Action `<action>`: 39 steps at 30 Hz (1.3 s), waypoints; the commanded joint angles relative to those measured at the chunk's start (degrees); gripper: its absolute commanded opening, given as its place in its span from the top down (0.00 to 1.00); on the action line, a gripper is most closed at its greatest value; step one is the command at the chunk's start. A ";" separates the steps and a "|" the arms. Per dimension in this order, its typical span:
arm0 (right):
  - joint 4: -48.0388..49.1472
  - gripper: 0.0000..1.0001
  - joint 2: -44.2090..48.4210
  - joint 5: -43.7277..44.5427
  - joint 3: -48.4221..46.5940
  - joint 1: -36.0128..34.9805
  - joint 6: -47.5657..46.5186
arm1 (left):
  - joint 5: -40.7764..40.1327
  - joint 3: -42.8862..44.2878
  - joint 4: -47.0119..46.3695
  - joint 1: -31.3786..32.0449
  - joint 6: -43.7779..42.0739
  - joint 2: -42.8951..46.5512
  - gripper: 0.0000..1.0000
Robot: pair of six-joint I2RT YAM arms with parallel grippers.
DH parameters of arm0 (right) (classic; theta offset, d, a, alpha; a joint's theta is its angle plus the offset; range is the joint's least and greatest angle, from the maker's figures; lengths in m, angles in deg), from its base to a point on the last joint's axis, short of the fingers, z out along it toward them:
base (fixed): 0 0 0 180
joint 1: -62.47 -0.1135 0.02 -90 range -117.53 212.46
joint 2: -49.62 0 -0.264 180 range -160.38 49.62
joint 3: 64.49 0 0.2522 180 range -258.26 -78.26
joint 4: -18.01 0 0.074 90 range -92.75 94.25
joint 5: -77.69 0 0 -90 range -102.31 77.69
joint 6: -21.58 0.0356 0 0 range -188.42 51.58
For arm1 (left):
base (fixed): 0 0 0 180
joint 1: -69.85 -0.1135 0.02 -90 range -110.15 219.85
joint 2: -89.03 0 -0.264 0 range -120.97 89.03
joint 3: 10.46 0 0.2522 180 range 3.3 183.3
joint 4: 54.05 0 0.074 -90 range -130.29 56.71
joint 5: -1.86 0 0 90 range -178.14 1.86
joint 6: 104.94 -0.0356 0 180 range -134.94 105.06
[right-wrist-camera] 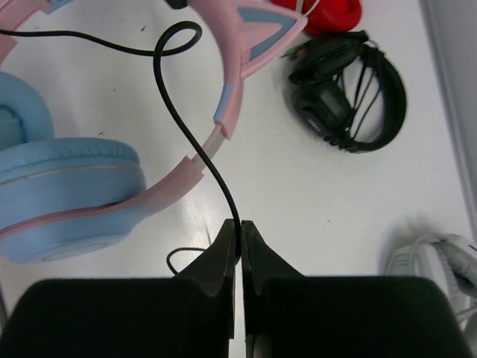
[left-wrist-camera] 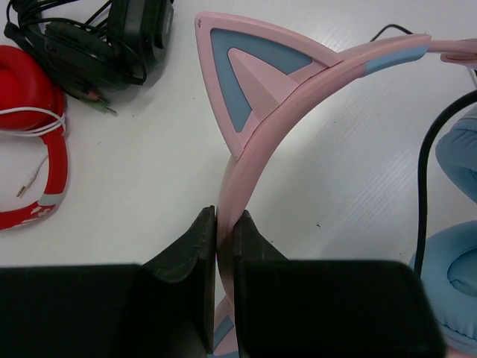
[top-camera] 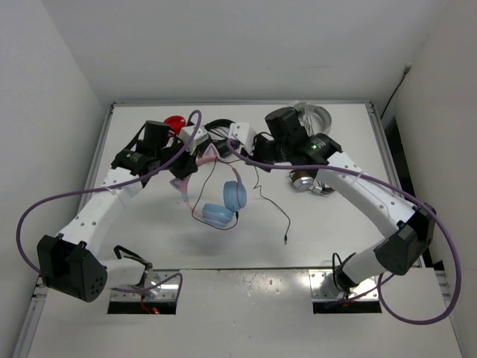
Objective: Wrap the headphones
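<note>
Both tools grip the headphones (top-camera: 234, 195): left tool (left-wrist-camera: 223, 216) the headband (left-wrist-camera: 298, 82), right tool (right-wrist-camera: 238, 224) the cable (right-wrist-camera: 223, 192), cups (top-camera: 218, 216) pointing nearward.

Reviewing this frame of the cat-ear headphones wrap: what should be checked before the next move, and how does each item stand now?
1. Left gripper clamped on the pink headband: ok, fingers shut on it.
2. Right gripper pinching the black cable: ok.
3. Free end unsnagged: ok, the plug lies loose.
4. Cable apart from the black headphones and red headphones: ok.
5. Turns already wound round the band: cannot tell; one loop shows near it.
</note>
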 commanded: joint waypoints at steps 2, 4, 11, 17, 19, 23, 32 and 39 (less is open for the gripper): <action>6.34 1.00 4.04 5.83 3.02 -1.64 0.92 | 4.10 0.53 -1.54 0.63 1.36 1.26 1.00; 7.48 1.00 4.65 6.45 4.42 -1.12 0.92 | 5.24 0.53 -1.54 0.63 2.06 1.26 1.00; 10.74 1.00 6.32 8.03 9.35 1.87 2.15 | 10.86 1.06 -1.54 -2.27 6.01 1.79 1.00; 11.27 1.00 4.14 1.98 8.92 8.80 8.21 | 15.79 1.06 -2.58 -3.33 7.34 3.54 1.00; 10.74 1.00 3.08 0.39 8.91 11.43 10.49 | 15.79 1.06 -2.59 -3.85 7.86 4.07 1.00; 10.04 1.00 -0.17 -7.06 7.50 14.44 14.19 | 19.03 1.06 -3.64 -6.57 11.28 4.07 1.00; 15.83 1.00 -4.74 -17.44 8.73 12.69 26.39 | 24.23 1.06 -10.40 -8.34 22.27 4.07 1.00; 23.21 1.00 -8.27 -24.04 11.28 10.40 38.95 | 22.91 -0.17 -16.55 -12.20 33.86 3.54 1.00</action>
